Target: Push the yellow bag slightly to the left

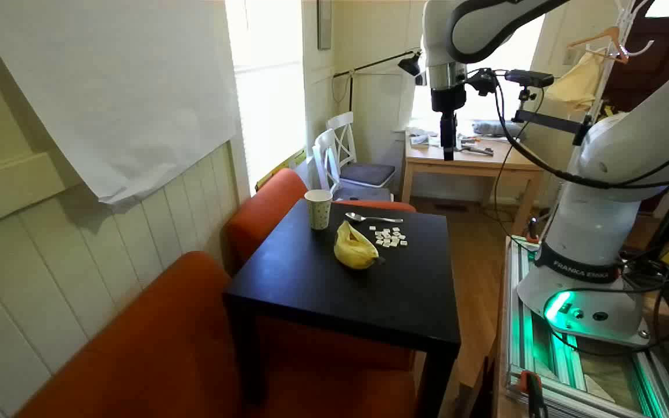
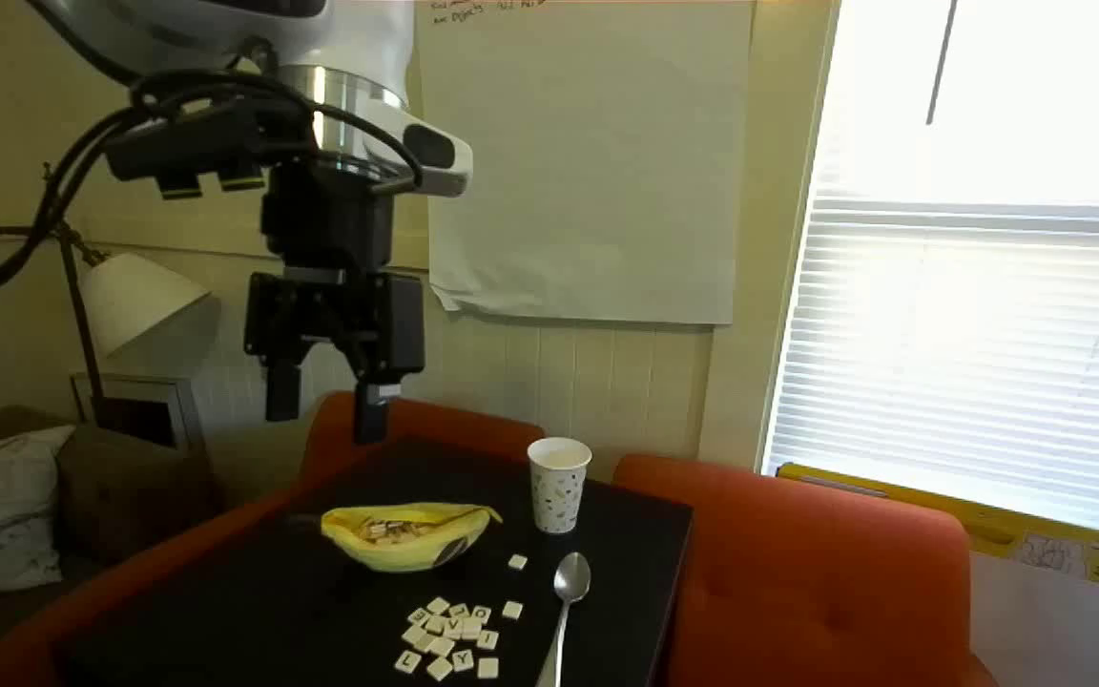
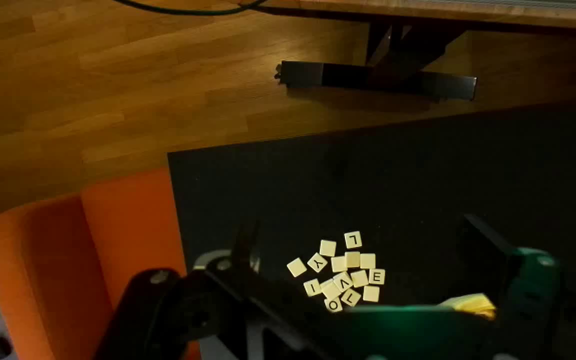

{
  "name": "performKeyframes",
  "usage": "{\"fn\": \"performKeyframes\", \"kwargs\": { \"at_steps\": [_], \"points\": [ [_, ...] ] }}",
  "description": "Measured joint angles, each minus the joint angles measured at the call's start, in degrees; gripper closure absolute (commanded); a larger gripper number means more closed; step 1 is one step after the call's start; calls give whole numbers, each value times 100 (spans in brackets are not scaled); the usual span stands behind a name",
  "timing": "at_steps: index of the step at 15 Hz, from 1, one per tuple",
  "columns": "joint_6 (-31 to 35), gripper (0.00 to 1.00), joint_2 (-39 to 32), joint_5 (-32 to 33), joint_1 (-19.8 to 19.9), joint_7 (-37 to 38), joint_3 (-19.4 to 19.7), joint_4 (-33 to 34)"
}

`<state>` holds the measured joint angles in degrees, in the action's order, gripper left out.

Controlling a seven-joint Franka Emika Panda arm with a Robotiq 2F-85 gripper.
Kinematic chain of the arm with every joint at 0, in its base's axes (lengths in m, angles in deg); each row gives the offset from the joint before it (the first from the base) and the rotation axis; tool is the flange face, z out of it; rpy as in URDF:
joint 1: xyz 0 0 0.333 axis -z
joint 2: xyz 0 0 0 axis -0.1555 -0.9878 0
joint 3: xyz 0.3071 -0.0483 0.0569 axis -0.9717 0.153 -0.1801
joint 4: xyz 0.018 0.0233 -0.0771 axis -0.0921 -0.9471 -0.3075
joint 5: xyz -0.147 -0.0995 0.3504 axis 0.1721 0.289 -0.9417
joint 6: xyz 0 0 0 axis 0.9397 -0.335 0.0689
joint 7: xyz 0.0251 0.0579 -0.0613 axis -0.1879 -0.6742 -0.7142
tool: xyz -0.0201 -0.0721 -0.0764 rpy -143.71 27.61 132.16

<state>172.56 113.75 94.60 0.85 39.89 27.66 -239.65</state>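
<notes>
In an exterior view my black fingers are hanging well above the flat black desk, touching nothing, probably so that I am clearing everything while choosing a side. The soft-looking, banana-shaped yellow bag is resting on the desk near an upright, speckled white paper cup, so I am planning a short, gentle shove. In an exterior view a shiny metal spoon and small cream square letter tiles are lying near the bag, and my fingers are standing wide apart with nothing between them; a push, I am judging, is needing no grip. The bag is sitting belly down, mouth upward, probably so that the pale brown bits inside, which I am failing to identify, are not spilling. In the wrist view the tiles are showing between my fingers and only a corner of the bag is peeking out, so I am probably needing to shift before lowering.
</notes>
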Motion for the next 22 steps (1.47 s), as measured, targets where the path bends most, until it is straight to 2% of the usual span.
{"fn": "performKeyframes", "kwargs": {
  "at_steps": [8,11,17,20,22],
  "points": [
    [0,0,-5,-47,-34,-45,16,0],
    [195,0,-131,-368,-389,-467,63,1],
    [1176,0,-945,-1204,-1395,-1445,36,-7],
    [1790,0,-1587,-1229,-1515,-1640,-33,-4],
    [2183,0,-2022,-1222,-1503,-2114,-20,-2]
  ]
}}
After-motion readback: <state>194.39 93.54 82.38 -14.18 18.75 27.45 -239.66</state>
